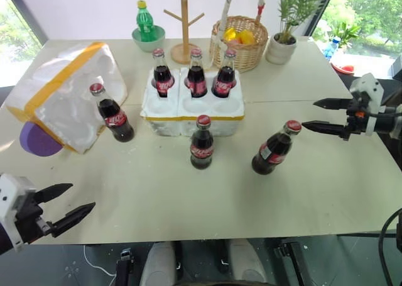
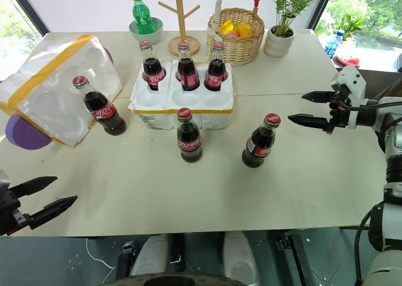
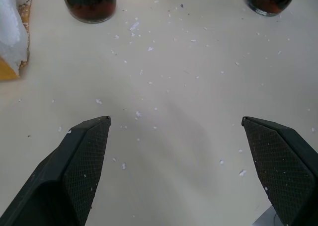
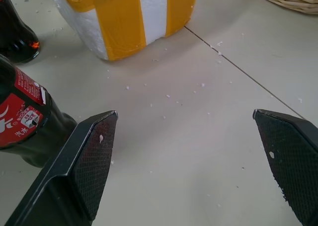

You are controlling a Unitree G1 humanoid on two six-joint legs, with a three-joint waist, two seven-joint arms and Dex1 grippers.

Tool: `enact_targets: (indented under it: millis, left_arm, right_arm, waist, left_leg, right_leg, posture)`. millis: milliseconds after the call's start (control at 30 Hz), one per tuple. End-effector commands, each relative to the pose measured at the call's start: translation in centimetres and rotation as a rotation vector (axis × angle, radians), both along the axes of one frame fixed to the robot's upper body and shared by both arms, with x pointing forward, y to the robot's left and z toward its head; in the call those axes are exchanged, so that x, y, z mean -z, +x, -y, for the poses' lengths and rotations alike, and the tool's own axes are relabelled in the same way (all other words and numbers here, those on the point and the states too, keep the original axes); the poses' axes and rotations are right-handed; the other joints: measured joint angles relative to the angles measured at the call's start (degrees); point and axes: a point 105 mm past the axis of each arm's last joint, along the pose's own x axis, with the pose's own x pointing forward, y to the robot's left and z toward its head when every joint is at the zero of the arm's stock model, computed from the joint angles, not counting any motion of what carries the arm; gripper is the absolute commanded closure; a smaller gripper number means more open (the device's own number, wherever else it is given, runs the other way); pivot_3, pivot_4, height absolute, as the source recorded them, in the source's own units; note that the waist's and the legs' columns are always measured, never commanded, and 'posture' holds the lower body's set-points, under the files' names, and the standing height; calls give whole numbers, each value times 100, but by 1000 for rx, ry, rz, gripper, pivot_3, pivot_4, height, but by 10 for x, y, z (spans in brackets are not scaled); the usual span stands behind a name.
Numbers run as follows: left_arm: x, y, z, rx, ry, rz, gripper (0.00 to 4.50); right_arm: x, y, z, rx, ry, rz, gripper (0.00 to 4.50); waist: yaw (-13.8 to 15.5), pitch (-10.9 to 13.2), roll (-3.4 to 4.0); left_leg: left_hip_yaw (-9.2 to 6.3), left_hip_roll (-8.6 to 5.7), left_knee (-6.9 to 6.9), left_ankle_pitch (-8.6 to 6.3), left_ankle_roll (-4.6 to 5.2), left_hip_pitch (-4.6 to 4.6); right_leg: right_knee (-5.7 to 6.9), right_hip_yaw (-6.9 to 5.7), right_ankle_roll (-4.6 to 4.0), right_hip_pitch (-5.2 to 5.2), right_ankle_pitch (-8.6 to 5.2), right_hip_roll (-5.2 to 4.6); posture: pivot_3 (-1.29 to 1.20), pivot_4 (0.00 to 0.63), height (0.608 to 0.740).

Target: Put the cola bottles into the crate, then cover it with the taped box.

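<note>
The white foam crate point(image 1: 188, 119) with a yellow tape band sits mid-table. Three cola bottles point(image 1: 196, 80) stand in its far row of wells. Three more stand loose on the table: one left of the crate point(image 1: 114, 115), one just in front of it point(image 1: 201, 145), and one to the front right point(image 1: 274, 149). The taped box point(image 1: 66, 88) lies tilted at the far left. My right gripper point(image 1: 308, 114) hovers open just right of the front-right bottle point(image 4: 25, 121), clear of it. My left gripper point(image 1: 83, 195) is open and empty over the near left table edge.
Behind the crate stand a green bottle in a bowl point(image 1: 146, 25), a wooden peg stand point(image 1: 184, 22), a wicker basket point(image 1: 239, 44) and a potted plant point(image 1: 284, 44). A purple disc point(image 1: 36, 141) lies beside the taped box.
</note>
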Motion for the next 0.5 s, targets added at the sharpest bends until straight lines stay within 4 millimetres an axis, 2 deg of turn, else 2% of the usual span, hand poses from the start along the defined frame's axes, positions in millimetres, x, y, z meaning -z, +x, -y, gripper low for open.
enact_targets:
  millis: [33, 367, 500]
  left_arm:
    - [-6, -1, 1, -1, 27, 30, 63]
    - [-9, 8, 2, -34, 2, 50, 63]
    - [-15, 17, 4, -61, -27, 97, 63]
  right_arm:
    - [-14, 1, 2, -3, -4, 55, 18]
    - [-12, 2, 7, 8, -10, 60, 18]
    - [-17, 2, 7, 14, 32, 43, 18]
  waist:
    - [0, 0, 0]
    - [-1, 0, 0]
    - [-1, 0, 0]
  left_leg:
    - [0, 0, 0, 0, 0, 0]
    - [1, -2, 0, 0, 0, 1]
    - [1, -3, 1, 1, -1, 1]
  right_leg:
    - [0, 0, 0, 0, 0, 0]
    - [0, 0, 1, 1, 1, 2]
    - [0, 0, 2, 2, 1, 2]
  posture:
    - [0, 150, 740]
    - [0, 150, 740]
    - [0, 150, 740]
